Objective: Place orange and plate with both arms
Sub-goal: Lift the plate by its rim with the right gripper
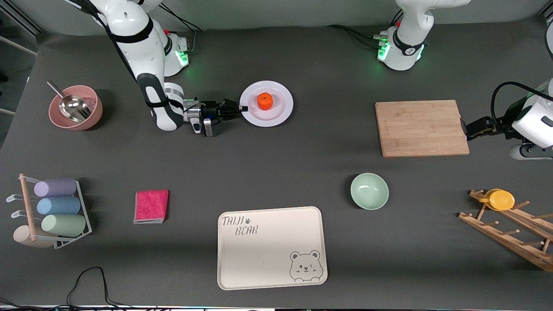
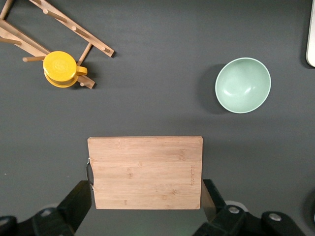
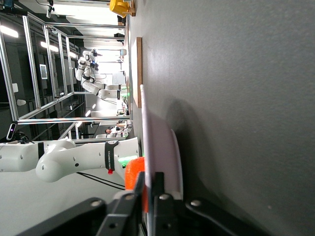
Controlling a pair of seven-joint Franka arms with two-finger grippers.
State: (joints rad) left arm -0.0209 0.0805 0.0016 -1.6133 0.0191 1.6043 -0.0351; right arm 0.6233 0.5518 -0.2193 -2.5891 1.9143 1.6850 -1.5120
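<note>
**Right gripper clamped on plate rim; left arm waiting**

The white plate [image 1: 266, 103] lies on the table near the right arm's base, with the orange [image 1: 265, 100] at its centre. The right gripper [image 1: 240, 108] reaches in level with the table, fingers pinched on the rim at the right arm's end; whether the plate is lifted is unclear. The left gripper [image 1: 466, 129] waits fully open, holding nothing, high above the wooden cutting board's [image 1: 421, 128] edge.
</note>
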